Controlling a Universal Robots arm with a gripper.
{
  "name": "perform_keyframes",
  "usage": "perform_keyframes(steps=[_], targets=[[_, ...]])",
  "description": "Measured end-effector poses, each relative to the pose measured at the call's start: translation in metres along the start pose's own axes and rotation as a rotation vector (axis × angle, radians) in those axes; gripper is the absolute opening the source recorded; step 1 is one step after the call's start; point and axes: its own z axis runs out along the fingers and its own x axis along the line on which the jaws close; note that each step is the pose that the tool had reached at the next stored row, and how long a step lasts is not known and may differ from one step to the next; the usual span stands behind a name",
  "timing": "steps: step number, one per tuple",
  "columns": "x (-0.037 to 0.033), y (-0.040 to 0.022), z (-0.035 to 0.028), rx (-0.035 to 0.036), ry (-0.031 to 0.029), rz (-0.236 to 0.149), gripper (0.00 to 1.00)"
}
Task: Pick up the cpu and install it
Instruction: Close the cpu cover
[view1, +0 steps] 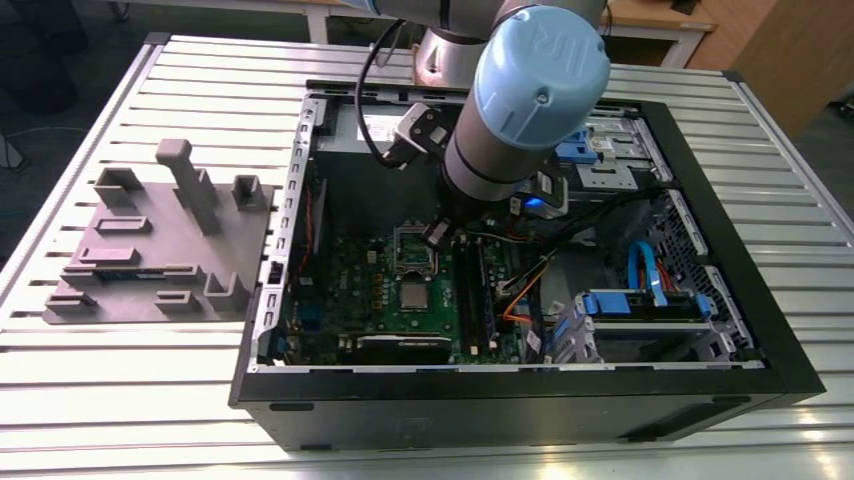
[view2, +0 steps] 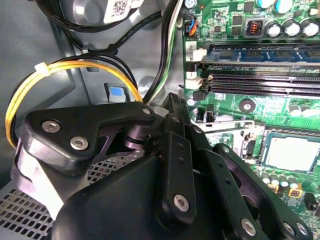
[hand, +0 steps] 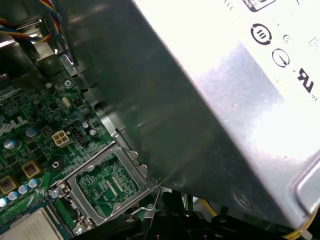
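Hovering: pincer (view1: 438, 235) nr cpu (view1: 415, 294), apart | pincer state: shut

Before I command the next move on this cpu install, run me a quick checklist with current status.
1. cpu located, lying flat on the motherboard: ok.
2. Socket empty: not ok; the cpu sits in it.
3. Gripper above the cpu: not ok; in the exterior view it hangs by the opened metal frame instead.
4. cpu held: not ok; it lies apart from the gripper.
5. Yellow cables free of the gripper: cannot tell.
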Motion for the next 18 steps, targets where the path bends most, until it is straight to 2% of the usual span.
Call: perform_keyframes(steps=[8,11,15,18], targets=[[0.0,0.0004,0.0002,-0.004,0.0119,0.004,0.1],[0.0,0.0005,0.0001,-0.0029,0.0222,0.006,0.1],[-0.0003,0.0007,-0.0008,0.0052,0.0431,0.01,0.1],[-0.0011,0.0016,-0.0038,0.0086,0.0517,0.011,0.1]])
